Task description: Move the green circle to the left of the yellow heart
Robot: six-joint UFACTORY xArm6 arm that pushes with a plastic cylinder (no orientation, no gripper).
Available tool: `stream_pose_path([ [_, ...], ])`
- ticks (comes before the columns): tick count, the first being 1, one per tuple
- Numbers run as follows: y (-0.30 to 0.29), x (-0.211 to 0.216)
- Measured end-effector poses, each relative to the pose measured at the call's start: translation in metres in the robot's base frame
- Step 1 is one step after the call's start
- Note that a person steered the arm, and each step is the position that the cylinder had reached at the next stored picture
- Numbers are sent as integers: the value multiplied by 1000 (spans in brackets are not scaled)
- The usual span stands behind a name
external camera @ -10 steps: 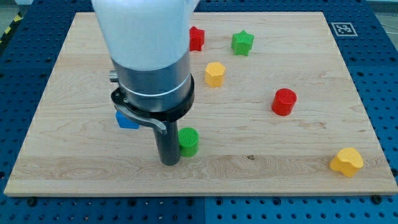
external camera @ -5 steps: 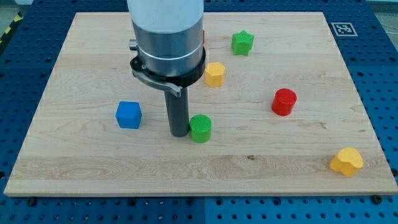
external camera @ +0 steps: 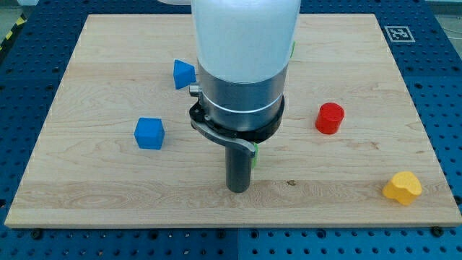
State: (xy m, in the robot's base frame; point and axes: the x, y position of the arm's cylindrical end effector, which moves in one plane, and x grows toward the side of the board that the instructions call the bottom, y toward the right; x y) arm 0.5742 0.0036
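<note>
The green circle (external camera: pixel 255 157) shows only as a thin green sliver at the right edge of my rod, just above and to the right of my tip (external camera: pixel 238 189). The tip rests on the board in the lower middle and seems to touch the circle. The yellow heart (external camera: pixel 402 188) lies near the board's bottom right corner, far to the view's right of the tip and the circle.
A red cylinder (external camera: pixel 330 118) stands right of the arm. A blue cube (external camera: pixel 149 133) and a blue angular block (external camera: pixel 183 74) lie at the left. The arm body hides the blocks behind it; a green sliver (external camera: pixel 292 49) shows at its right edge.
My tip has moved to the view's right and down, pushing the green circle along with it. The arm now covers the yellow hexagon, red star and green star; the blue angular block is uncovered.
</note>
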Motion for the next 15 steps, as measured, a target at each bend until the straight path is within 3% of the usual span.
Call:
stream_pose_path([
  [3,0,-24],
  [7,0,-131],
  [15,89,-53],
])
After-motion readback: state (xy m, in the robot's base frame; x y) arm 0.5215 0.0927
